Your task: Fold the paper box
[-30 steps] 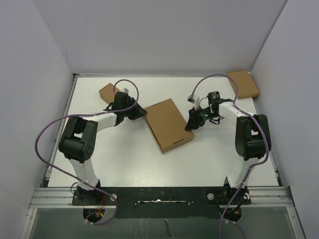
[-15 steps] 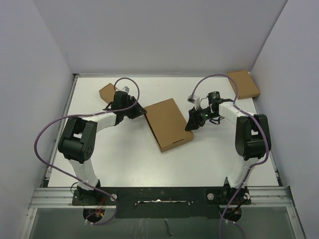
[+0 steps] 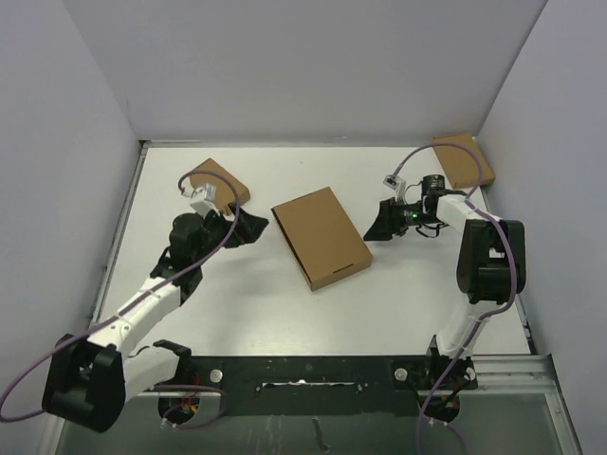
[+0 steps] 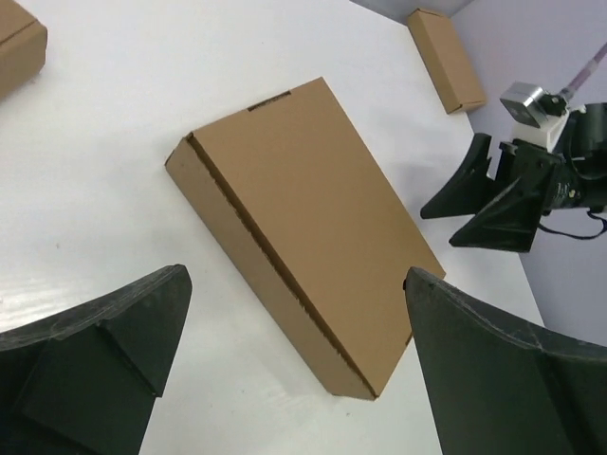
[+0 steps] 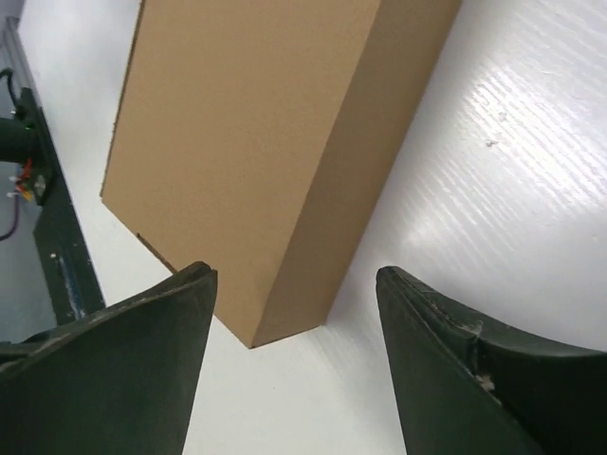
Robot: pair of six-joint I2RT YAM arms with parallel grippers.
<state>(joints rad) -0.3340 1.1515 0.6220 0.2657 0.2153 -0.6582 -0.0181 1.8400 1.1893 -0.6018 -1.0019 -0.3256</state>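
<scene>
Brown corrugated cardboard made up the thing I was working on: the flat, rectangular paper box (image 3: 321, 237) lay askew in the middle of the white table (image 3: 285, 313), its lid down and its sides squared. It sat between my two grippers and touched neither.

My left gripper (image 3: 248, 227) hung just off the box's left long edge with the fingers spread wide and nothing between them. My right gripper (image 3: 381, 224) hung off the opposite long edge, its fingers likewise parted and empty. I judged that I flanked the box this way because pressing from both sides is what seats the lid and walls. With the shape holding on its own, there was nothing left to pinch.

A thin slit (image 4: 270, 102) showed at one short end where the lid meets the wall. I could not tell whether a tab was pushed fully home there. If it was not, the lid might spring up.

The box was shut, so I could not see inside it. A small brown cardboard box (image 3: 220, 180) sat at the far left of the table and a second small brown cardboard box (image 3: 463, 159) in the far right corner. Both were closed as well, contents unseen, and well apart from the work. By my reckoning the folding looked all but done.
</scene>
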